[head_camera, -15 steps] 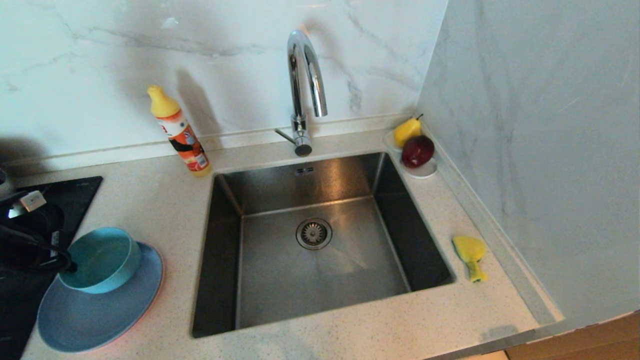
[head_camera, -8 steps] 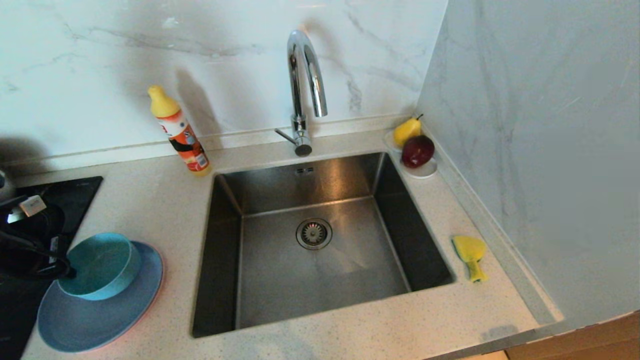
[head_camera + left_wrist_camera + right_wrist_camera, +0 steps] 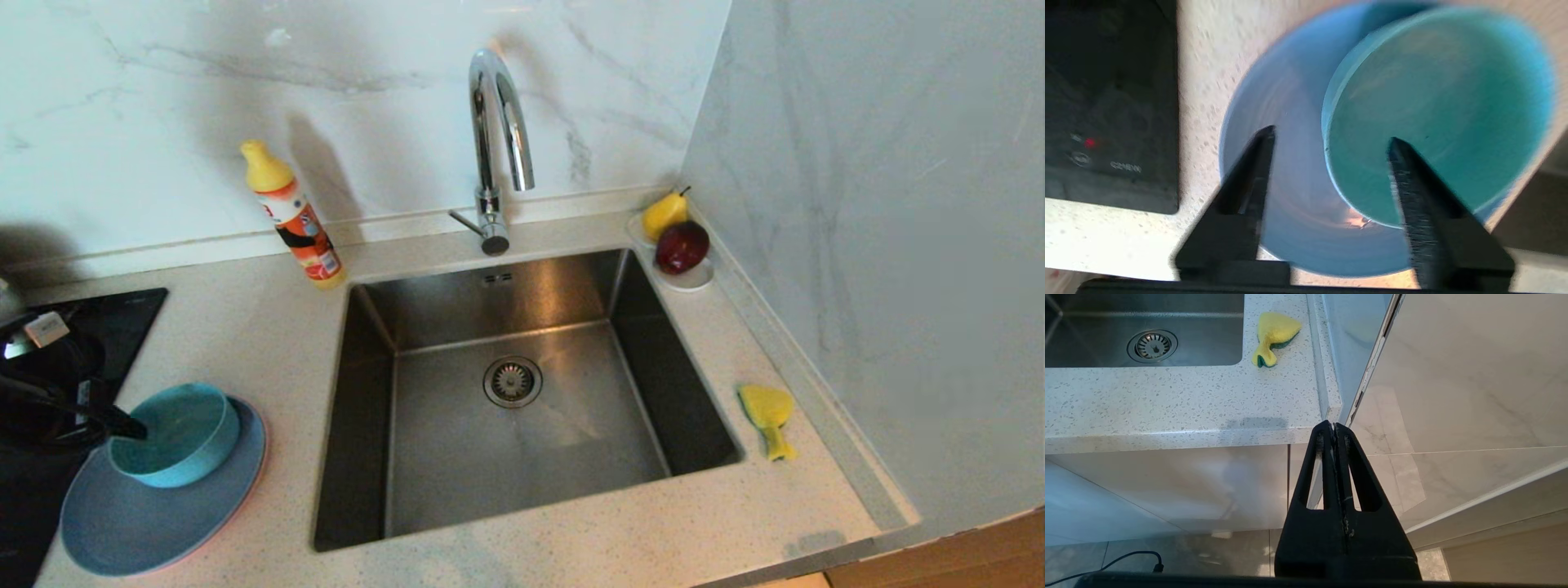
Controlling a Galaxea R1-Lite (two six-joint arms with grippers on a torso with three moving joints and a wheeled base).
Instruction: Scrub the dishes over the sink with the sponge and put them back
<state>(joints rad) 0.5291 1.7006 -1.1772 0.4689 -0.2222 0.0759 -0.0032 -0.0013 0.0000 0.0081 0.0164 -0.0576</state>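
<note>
The sink (image 3: 522, 400) before you is empty and dry-looking, so you may judge the scrubbing over or not begun; the pictures cannot settle which. At your left, the light-blue plate (image 3: 155, 514) lies on the counter with a pink plate (image 3: 260, 474) edge showing beneath it, and the teal bowl (image 3: 175, 433) sits on top. Your left gripper (image 3: 1331, 139) hangs open over the bowl's near rim, one finger inside, one outside, seemingly not touching. The sponge (image 3: 767, 418) lies right of the sink. Your right gripper (image 3: 1334, 430) is closed, parked out past the counter edge.

Black tapered pincer (image 3: 1329, 141) fingers — matte
</note>
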